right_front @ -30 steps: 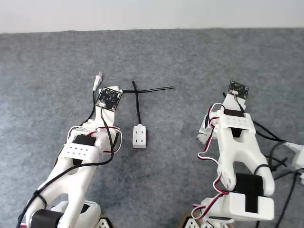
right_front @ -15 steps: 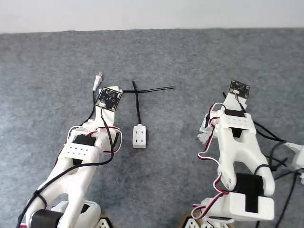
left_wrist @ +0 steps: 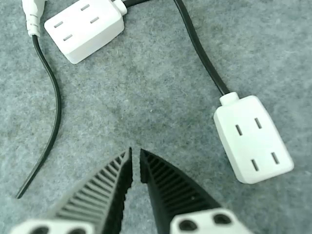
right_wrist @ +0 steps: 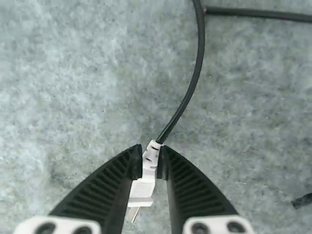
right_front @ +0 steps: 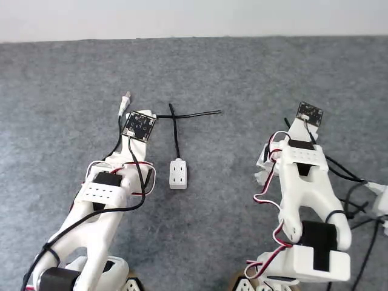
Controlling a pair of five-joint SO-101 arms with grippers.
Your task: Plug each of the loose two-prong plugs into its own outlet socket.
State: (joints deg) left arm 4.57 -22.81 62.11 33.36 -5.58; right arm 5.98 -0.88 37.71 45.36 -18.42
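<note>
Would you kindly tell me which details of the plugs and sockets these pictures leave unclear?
High view: the held plug is hidden beneath the right arm.
High view: the second socket is hidden beneath the left arm.
Left wrist view: the loose plug is cut off by the frame edge, prongs unseen.
Right wrist view: the jaws partly cover the held plug's prongs.

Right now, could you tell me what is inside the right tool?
The right tool grips a white two-prong plug; its black cord trails away. The fingers cover the plug's sides.
</note>
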